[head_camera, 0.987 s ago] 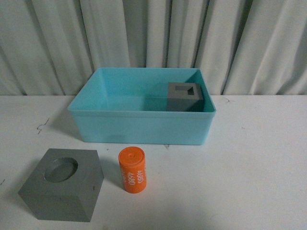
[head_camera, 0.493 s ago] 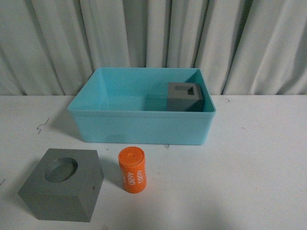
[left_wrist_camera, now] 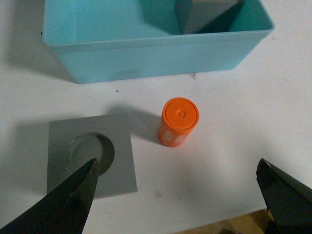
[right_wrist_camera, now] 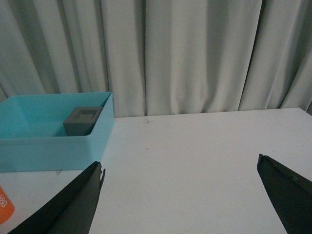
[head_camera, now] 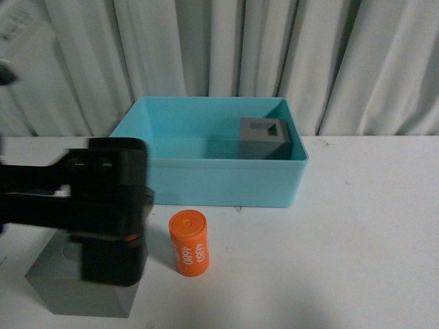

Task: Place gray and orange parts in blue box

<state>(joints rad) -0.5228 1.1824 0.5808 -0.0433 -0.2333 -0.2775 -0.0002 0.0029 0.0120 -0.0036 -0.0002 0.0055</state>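
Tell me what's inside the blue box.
One gray cube with a rectangular recess sits in the far right corner of the blue box. Its visible floor is otherwise bare; the left arm hides the near left corner in front view.

blue box: smooth plastic | round-recess gray cube: matt | orange cylinder: smooth, slight sheen | curtain: cloth | table: matt

Two gray cubes: the round-recess cube below one finger of the left pincer, the rectangular-recess cube far ahead of it. One orange cylinder just ahead of that pincer. One blue box beyond. Two pincers, counting the right pincer
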